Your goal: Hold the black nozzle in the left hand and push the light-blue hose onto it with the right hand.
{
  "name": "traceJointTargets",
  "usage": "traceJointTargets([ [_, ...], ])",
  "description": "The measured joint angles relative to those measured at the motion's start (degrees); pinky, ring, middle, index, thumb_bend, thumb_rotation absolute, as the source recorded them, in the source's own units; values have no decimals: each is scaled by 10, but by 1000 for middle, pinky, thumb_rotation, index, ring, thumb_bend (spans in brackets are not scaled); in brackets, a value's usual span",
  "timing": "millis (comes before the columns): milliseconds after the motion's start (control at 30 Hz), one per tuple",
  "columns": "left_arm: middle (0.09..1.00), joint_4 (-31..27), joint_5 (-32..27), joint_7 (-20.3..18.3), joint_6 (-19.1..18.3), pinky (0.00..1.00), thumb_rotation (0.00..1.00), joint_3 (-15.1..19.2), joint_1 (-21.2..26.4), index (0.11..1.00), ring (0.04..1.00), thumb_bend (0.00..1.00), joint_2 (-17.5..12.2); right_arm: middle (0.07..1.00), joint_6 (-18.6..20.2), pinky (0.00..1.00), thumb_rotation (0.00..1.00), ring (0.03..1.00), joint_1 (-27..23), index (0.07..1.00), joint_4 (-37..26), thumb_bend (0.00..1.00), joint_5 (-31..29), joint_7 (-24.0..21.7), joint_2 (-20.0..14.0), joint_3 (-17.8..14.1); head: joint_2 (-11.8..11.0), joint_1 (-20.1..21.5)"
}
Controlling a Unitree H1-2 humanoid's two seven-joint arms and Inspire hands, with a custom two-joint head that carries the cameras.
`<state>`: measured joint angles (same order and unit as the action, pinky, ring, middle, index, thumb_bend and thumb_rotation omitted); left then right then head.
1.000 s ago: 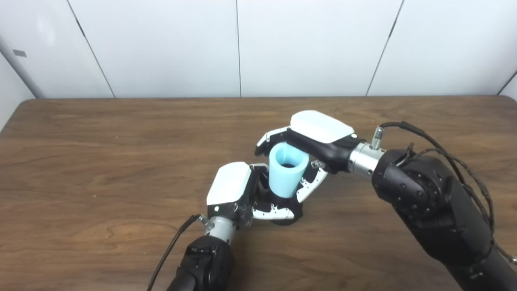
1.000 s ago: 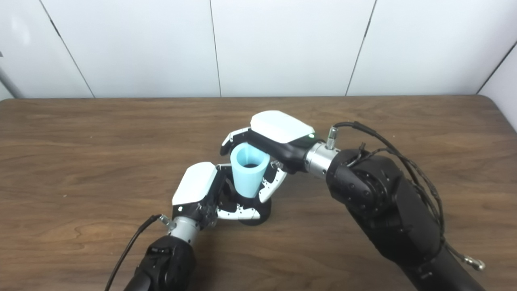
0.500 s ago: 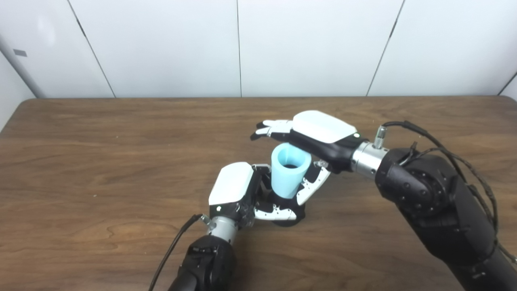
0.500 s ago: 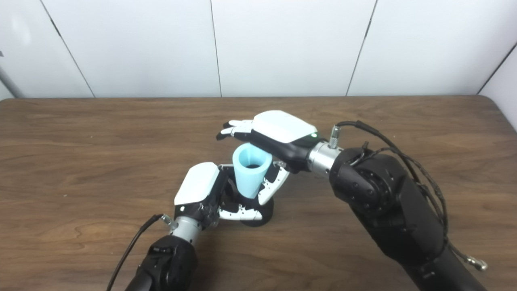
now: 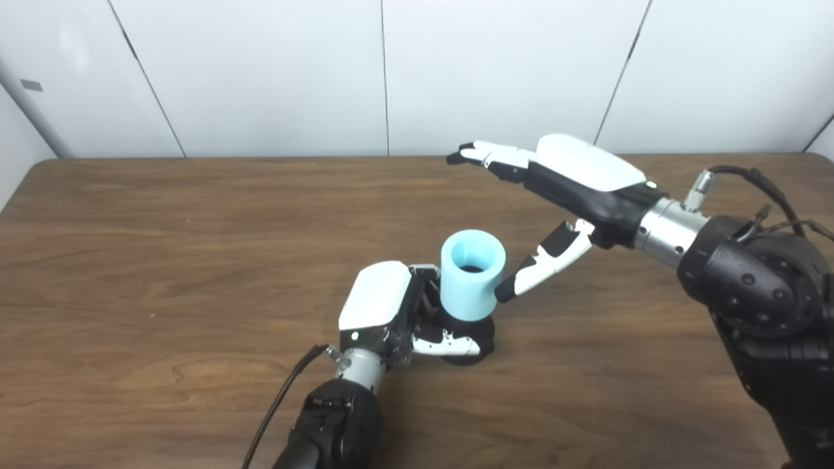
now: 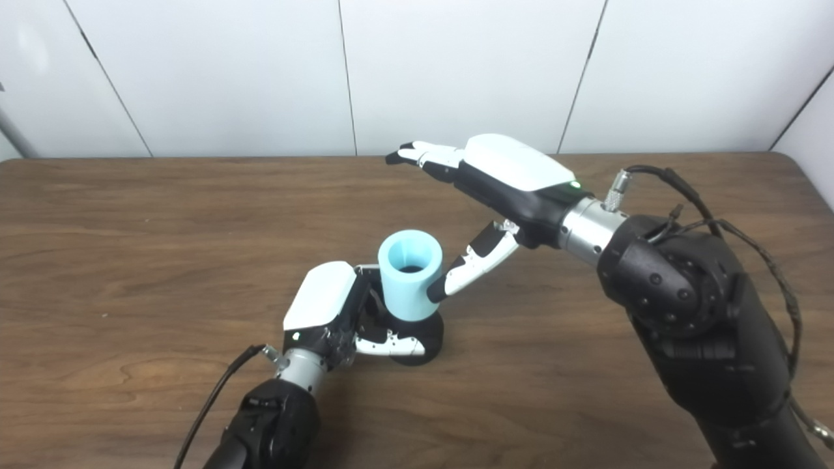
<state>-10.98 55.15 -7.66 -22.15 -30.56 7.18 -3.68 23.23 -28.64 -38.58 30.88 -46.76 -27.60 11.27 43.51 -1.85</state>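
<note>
The light-blue hose [image 5: 472,275], a short open-topped sleeve, stands upright on the black nozzle [image 5: 474,337], whose round base rests on the wooden table [image 5: 163,247]. My left hand [image 5: 391,311] is shut on the nozzle, its fingers wrapped around the base below the hose. My right hand [image 5: 567,189] hovers open up and to the right of the hose, fingers stretched out flat toward the left. Its thumb [image 5: 544,266] points down, its tip close to the hose's right side; contact cannot be told.
White wall panels [image 5: 391,71] stand behind the table's far edge. Black cables run along the right forearm [image 5: 762,286] and trail from the left wrist [image 5: 280,397].
My right hand has let go of the hose, spread its fingers, and lifted up and to the right. The hose stays on the nozzle, now more upright. The left hand keeps its grip.
</note>
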Motion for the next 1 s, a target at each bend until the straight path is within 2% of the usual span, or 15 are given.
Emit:
traceJointTargets([
  [100, 538, 0, 0, 0, 0, 510, 0, 0, 0, 447, 506, 497, 0, 956, 15, 874, 436, 967, -2, 947, -25, 992, -13, -10, -13, -4, 0, 0],
  [167, 528, 0, 0, 0, 1, 500, 0, -1, 0, 469, 514, 497, -1, 958, 19, 892, 576, 974, -3, 950, -42, 945, -19, -16, -27, -8, 1, 0],
  [300, 528, 0, 0, -2, 0, 499, 0, -1, 0, 467, 509, 498, -1, 970, 19, 915, 745, 986, 2, 959, -72, 874, -23, -21, -50, -8, 2, -2],
  [400, 538, 0, 0, -3, 1, 504, 0, -1, 1, 451, 499, 497, -1, 996, 11, 985, 844, 999, 22, 990, -94, 811, -13, -27, -60, 3, 3, -2],
  [467, 524, -1, -1, -3, 1, 495, 0, -1, 1, 465, 497, 499, -2, 999, 2, 997, 889, 1000, 40, 998, -103, 794, -1, -34, -63, 17, 2, 0],
  [567, 513, -1, -1, -3, 1, 489, 0, 0, 1, 476, 493, 500, -3, 1000, -20, 1000, 920, 1000, 60, 1000, -113, 778, 18, -43, -67, 36, 2, -1],
  [1000, 530, -3, -1, -11, 1, 506, 0, 0, 1, 460, 513, 497, -3, 1000, -136, 1000, 974, 1000, 100, 1000, -119, 740, 74, -43, -53, 42, 3, -2],
])
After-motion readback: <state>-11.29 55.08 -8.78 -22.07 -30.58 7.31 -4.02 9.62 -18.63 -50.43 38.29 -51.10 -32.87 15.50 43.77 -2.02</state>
